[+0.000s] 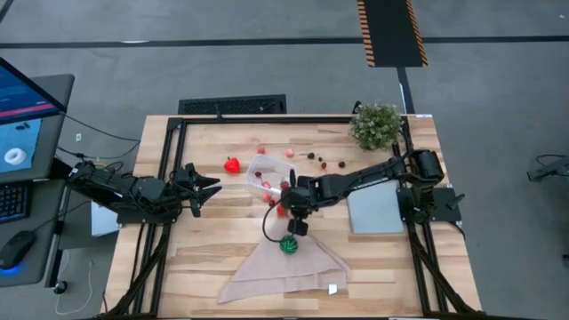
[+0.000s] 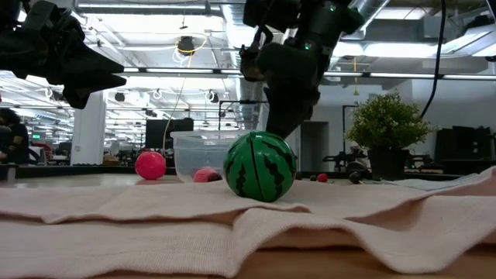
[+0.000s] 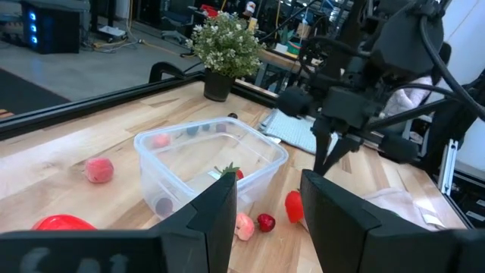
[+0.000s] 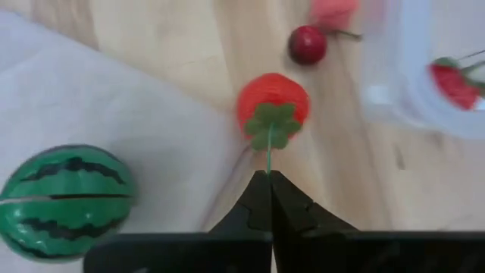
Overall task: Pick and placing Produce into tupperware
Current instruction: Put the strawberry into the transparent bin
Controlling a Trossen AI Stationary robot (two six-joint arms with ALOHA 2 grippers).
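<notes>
The beige cloth [image 1: 283,271] lies on the table [image 1: 213,244] at its near edge, and the watermelon ball [image 1: 289,244], green with dark stripes, rests on the cloth's far tip. Just beyond it the right gripper [image 4: 269,176] points down with its fingers pressed together, pinching the thin green stem of a red tomato-like piece [image 4: 273,102] topped by a green leaf star, which lies on the bare wood beside the cloth. A dark red cherry [image 4: 307,44] and a pink piece [image 4: 333,10] lie just past it. Next comes the tupperware [image 3: 208,163], a clear rectangular tub with rounded corners, standing upright near the table's middle and containing a leafy red piece and some small dark bits. The left gripper [image 1: 210,187] hovers left of the tub with its fingers [image 3: 220,212] parted and holding nothing. A red pepper [image 1: 232,164] lies beside the tub, small berries are scattered beyond, and a potted plant [image 1: 376,125] occupies the far right corner.
</notes>
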